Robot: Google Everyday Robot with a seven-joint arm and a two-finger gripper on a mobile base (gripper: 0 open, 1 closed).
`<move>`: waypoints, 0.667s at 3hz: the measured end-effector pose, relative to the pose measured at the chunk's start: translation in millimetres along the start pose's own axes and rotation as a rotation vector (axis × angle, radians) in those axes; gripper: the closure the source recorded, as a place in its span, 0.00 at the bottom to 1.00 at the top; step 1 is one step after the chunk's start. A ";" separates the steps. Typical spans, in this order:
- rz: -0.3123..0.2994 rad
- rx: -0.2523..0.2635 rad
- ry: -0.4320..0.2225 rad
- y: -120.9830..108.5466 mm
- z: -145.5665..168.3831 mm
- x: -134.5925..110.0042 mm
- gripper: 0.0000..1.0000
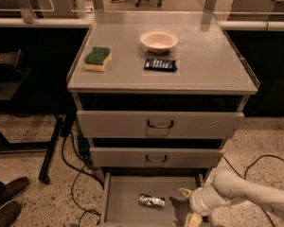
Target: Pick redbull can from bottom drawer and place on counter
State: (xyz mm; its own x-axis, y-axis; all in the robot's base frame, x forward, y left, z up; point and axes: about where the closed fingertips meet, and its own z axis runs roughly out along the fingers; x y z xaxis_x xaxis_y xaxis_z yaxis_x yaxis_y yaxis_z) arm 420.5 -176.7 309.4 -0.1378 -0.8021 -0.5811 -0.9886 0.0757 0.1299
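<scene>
The redbull can (152, 201) lies on its side on the grey floor of the open bottom drawer (123, 197), near the middle. My gripper (188, 206) is at the drawer's right front corner, a short way right of the can and apart from it. One pale fingertip (185, 192) shows above the wrist and another at the bottom edge, spread apart and empty. The white arm runs off to the lower right. The counter (208, 60) is the cabinet's flat grey top, far above.
On the counter are a green and yellow sponge (98, 59), a pale bowl (159, 40) and a flat dark blue snack packet (160, 64). Two handled upper drawers (159, 124) are shut. Cables (78, 171) lie on the floor at left, and shoes (4, 205) at bottom left.
</scene>
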 end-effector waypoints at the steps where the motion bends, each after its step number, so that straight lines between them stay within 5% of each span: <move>1: 0.037 0.063 -0.032 -21.5 14.9 11.4 0.00; 2: 0.077 0.106 -0.055 -41.3 22.6 19.0 0.00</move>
State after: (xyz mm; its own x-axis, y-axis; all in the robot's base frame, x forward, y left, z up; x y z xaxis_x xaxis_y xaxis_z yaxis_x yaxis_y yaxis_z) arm 457.4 -181.6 274.9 -0.2132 -0.7583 -0.6160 -0.9755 0.2000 0.0914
